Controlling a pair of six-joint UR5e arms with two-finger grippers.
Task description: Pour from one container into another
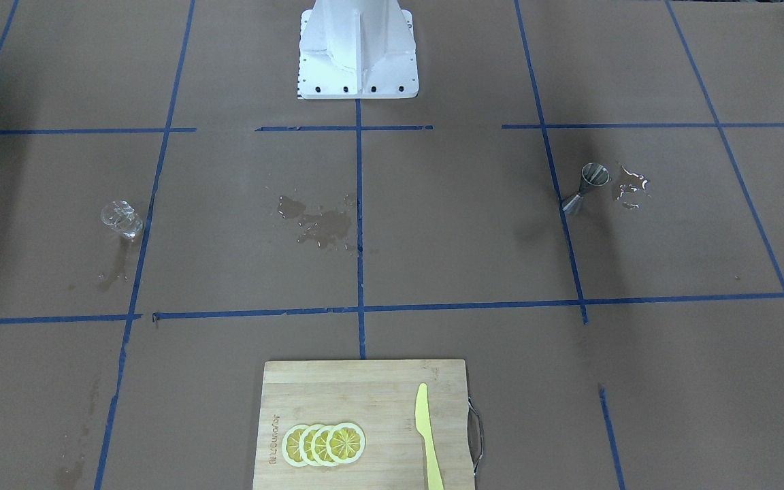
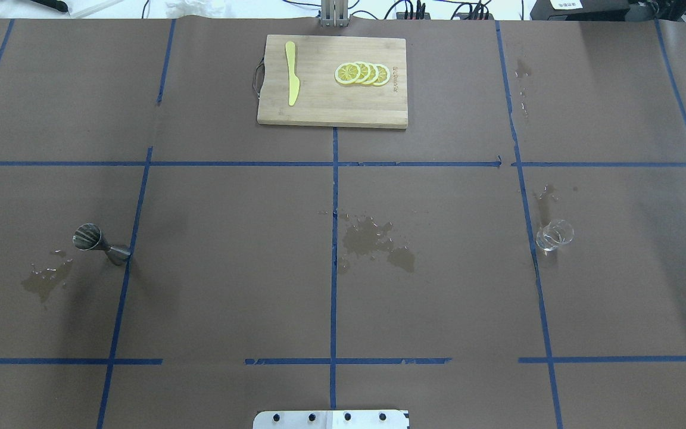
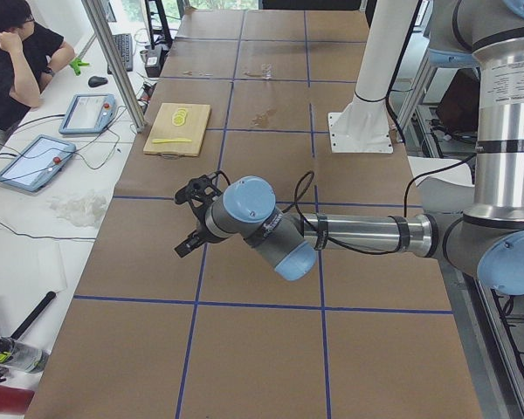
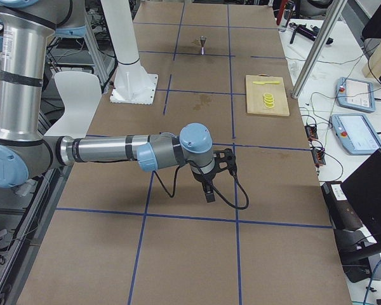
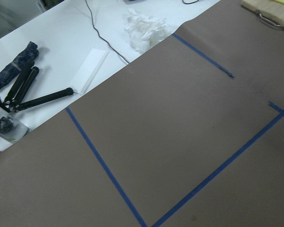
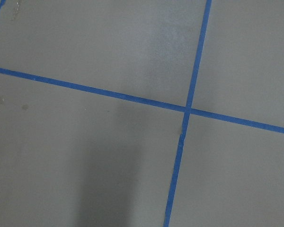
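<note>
The clear glass tumbler (image 1: 122, 219) (image 2: 554, 234) stands upright on the brown paper on the robot's right side. On the robot's left side the steel jigger (image 1: 586, 188) (image 2: 99, 243) stands upright, far off in the right side view (image 4: 204, 44). Neither arm appears in the overhead or front views. My left gripper (image 3: 190, 216) shows only in the left side view, hovering over bare paper far from the jigger. Only the right side view shows my right gripper (image 4: 213, 176), high over the paper far from the tumbler. Both are open. Both wrist views hold mostly paper and blue tape.
A wooden cutting board (image 2: 331, 107) with a yellow knife (image 2: 291, 80) and lemon slices (image 2: 362, 73) lies at the far middle. Wet patches mark the centre (image 2: 376, 241) and beside the jigger (image 2: 45, 280). The white robot base (image 1: 358, 51) stands at the middle of the table's near edge. A person (image 3: 17, 61) sits at a side desk.
</note>
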